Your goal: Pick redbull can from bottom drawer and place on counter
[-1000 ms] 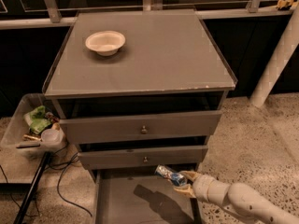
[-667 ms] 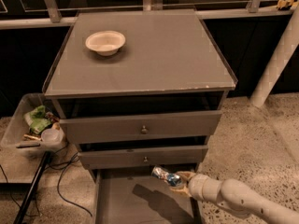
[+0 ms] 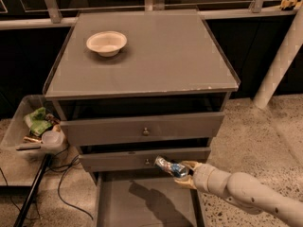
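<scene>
My gripper [image 3: 182,172] is shut on the redbull can [image 3: 168,166], a small blue and silver shiny can. It holds the can tilted, in front of the middle knobbed drawer and above the open bottom drawer [image 3: 142,202]. My cream arm reaches in from the lower right. The bottom drawer's grey floor shows the arm's shadow. The counter [image 3: 156,56] is the flat grey cabinet top above, with a chipped front edge.
A white bowl [image 3: 106,42] sits on the counter's back left. Two knobbed drawers [image 3: 142,129] stand slightly open above the bottom one. A clear bin [image 3: 33,129] of trash stands left, with cables on the floor. A white pole [image 3: 279,56] leans at right.
My gripper has lifted the can up and a little left, from over the bottom drawer to in front of the middle drawer's face.
</scene>
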`<state>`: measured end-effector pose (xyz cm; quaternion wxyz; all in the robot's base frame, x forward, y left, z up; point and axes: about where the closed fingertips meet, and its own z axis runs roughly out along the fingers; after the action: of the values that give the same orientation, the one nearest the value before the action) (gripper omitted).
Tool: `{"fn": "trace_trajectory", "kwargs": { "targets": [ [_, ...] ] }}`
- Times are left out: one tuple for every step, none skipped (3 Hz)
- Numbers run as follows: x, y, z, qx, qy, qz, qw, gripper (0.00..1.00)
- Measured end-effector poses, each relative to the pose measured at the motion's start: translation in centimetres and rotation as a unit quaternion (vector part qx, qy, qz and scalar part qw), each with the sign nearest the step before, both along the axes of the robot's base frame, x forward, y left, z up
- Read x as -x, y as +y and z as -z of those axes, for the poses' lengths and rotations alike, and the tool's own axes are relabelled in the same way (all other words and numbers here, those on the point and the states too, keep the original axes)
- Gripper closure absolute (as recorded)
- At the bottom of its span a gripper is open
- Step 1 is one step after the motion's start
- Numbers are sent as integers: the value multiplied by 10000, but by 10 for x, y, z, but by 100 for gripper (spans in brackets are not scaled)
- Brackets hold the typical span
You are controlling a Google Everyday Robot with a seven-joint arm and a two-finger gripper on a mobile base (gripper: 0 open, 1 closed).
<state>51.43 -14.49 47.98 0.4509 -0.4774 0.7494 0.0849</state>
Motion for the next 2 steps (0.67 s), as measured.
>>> {"fn": "trace_trajectory", "kwargs": {
  "targets": [
    [8, -3, -64, 320, -442, -34, 9985, 100],
    [24, -8, -110, 445, -741, -162, 9961, 100]
  ]
}}
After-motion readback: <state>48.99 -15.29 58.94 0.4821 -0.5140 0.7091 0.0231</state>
